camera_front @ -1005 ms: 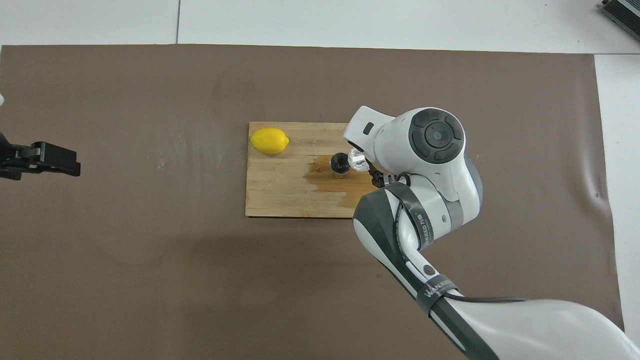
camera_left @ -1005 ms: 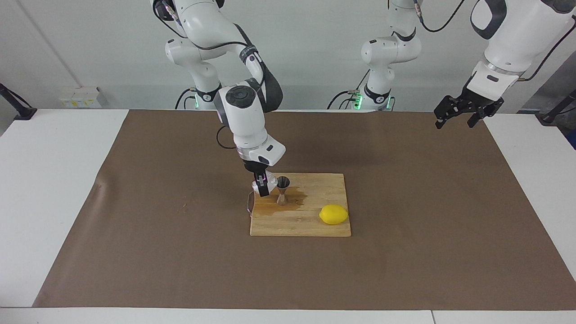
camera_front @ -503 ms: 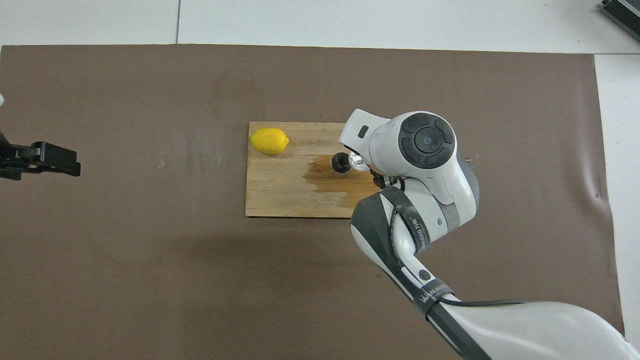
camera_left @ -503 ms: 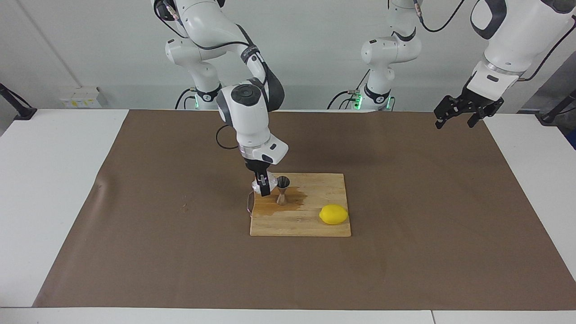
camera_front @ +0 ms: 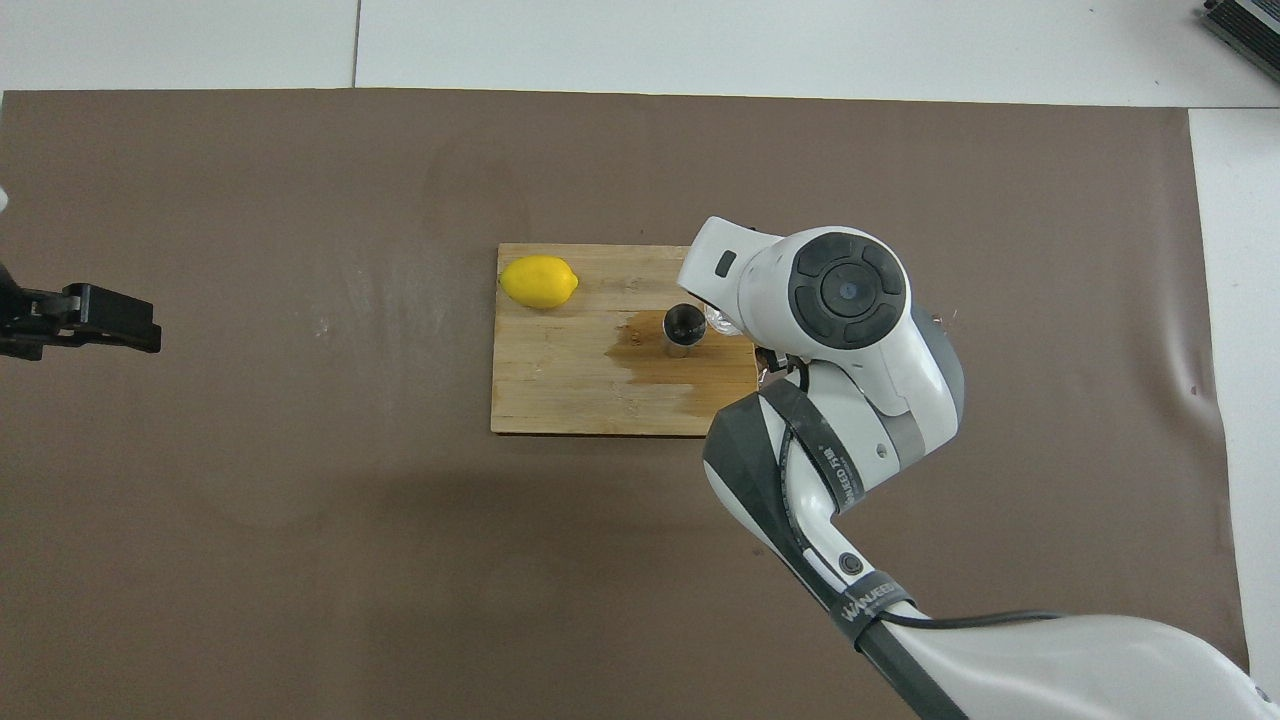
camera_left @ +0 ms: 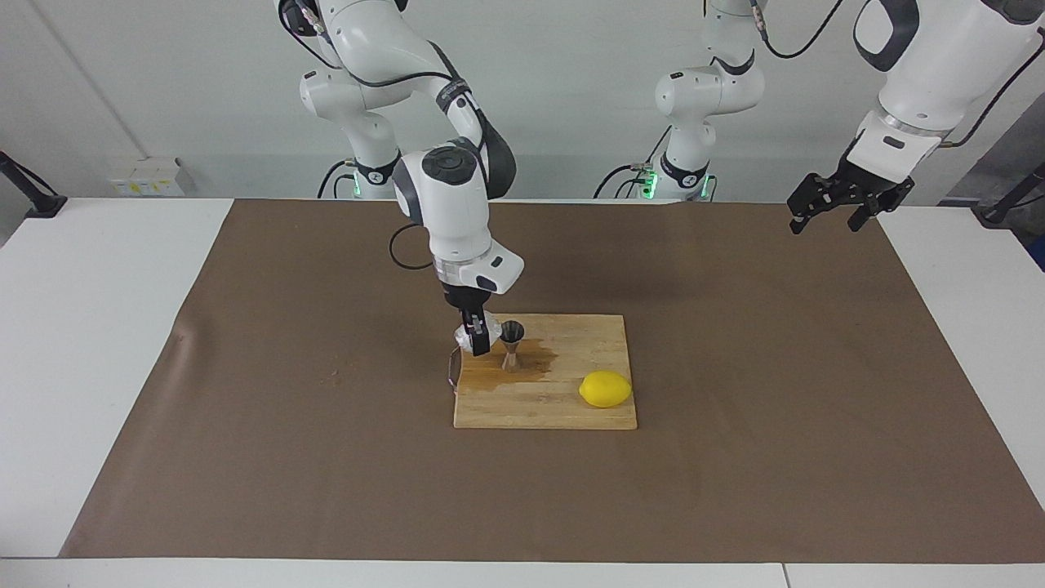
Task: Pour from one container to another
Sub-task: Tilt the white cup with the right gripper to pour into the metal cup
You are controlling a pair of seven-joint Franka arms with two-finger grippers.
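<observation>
Glass cup [camera_left: 471, 337] untilted beside jigger [camera_left: 512, 345] | right fingers [camera_left: 477, 343] pinching cup | left fingers [camera_left: 831, 214] spread

In the overhead view, at centre right of the frame, we see only a sliver of the small clear faceted glass cup [camera_front: 716, 322]; the white wrist housing of the right arm [camera_front: 800, 300] covers the rest, along with the right gripper and one corner of the rectangular bamboo cutting board [camera_front: 560, 380]. At the left edge of that frame, the black left gripper [camera_front: 85, 318] is cut off. In the facing view, we cannot tell the cup's contents [camera_left: 472, 339].
</observation>
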